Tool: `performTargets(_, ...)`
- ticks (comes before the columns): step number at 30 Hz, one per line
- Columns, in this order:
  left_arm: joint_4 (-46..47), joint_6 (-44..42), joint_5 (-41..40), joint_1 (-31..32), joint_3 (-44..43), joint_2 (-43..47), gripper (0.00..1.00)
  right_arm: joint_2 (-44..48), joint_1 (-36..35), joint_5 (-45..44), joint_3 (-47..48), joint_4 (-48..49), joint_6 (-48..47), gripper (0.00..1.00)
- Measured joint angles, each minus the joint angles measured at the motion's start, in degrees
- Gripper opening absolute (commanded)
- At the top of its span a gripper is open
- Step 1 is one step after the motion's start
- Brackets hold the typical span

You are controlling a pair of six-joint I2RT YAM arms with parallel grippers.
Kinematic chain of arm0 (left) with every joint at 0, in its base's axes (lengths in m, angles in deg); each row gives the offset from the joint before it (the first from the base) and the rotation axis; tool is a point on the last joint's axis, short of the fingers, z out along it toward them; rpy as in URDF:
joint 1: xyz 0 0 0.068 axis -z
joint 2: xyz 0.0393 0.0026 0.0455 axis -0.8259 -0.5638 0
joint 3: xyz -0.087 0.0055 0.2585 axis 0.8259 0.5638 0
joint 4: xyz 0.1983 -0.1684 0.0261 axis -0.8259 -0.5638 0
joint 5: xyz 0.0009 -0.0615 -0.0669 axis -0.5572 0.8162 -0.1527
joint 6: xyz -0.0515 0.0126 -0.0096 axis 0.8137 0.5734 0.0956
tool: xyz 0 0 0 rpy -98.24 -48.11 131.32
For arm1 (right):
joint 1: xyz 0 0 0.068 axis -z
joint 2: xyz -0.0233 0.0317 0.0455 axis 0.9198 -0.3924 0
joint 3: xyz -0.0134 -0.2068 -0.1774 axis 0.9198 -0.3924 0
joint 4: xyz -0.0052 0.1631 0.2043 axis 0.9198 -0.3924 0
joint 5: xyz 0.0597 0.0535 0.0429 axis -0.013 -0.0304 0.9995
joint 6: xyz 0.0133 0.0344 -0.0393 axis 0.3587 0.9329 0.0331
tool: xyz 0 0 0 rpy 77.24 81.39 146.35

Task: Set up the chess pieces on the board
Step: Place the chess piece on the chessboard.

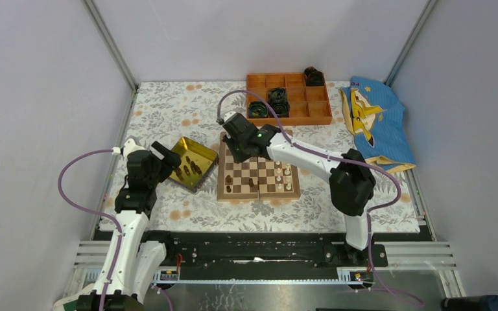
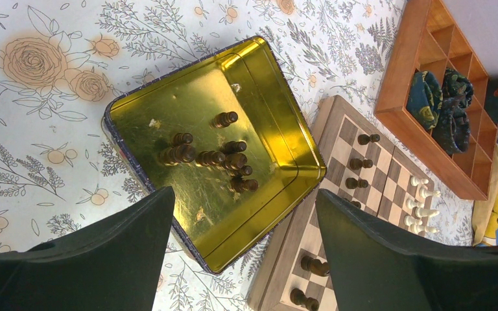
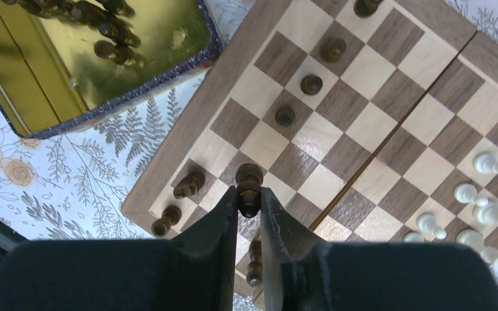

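Two arms reach over your floral tabletop (image 1: 168, 110). The board (image 3: 343, 103) lies at its middle, with dark chess pieces (image 3: 311, 84) on its left side and pale ones (image 3: 489, 162) on its right. The gold tray (image 2: 279, 97) just beside the board's left edge holds more dark pieces. Your left jaws hang wide open above that tray. Your right jaws are clamped on one dark piece (image 3: 249, 188) at the board's far-left part.

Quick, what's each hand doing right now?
Left hand: open, holding nothing.
Right hand: closed on a dark chess piece at the board.
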Motion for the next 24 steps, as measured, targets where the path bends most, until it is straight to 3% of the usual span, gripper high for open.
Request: performTargets(24, 0.02, 0.0, 0.0, 0.0, 0.0, 0.0, 0.88, -14.34, -0.46, 1.49, 16.46, -9.68, -2.71, 0.08)
